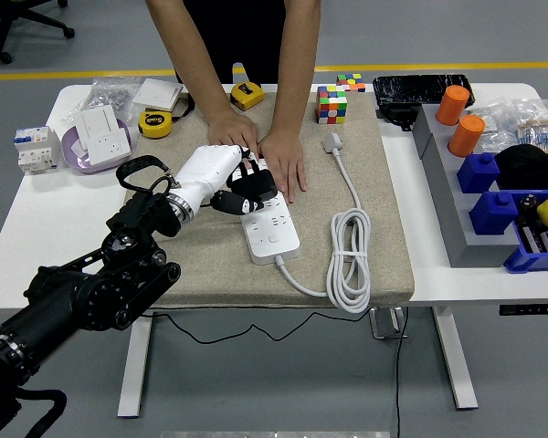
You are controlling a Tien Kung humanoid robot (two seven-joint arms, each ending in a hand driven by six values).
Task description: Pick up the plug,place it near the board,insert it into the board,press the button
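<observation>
My left hand (240,192) is white with black fingers and is shut on a black plug (254,185). It holds the plug over the far half of the white power strip (274,231), which lies on the beige mat (201,265). Whether the plug touches the sockets is hidden by my fingers. A person at the far side presses both hands (288,162) on the strip's far end, right beside my hand. The strip's button end points toward me. My right arm is out of view.
The strip's own white cord (349,265) lies coiled on the mat's right, its plug (333,141) at the far end. Tape measures (155,123), a socket plate (100,132) and a breaker (35,148) lie far left. A Rubik's cube (331,103) and grey and blue bins (493,196) are on the right.
</observation>
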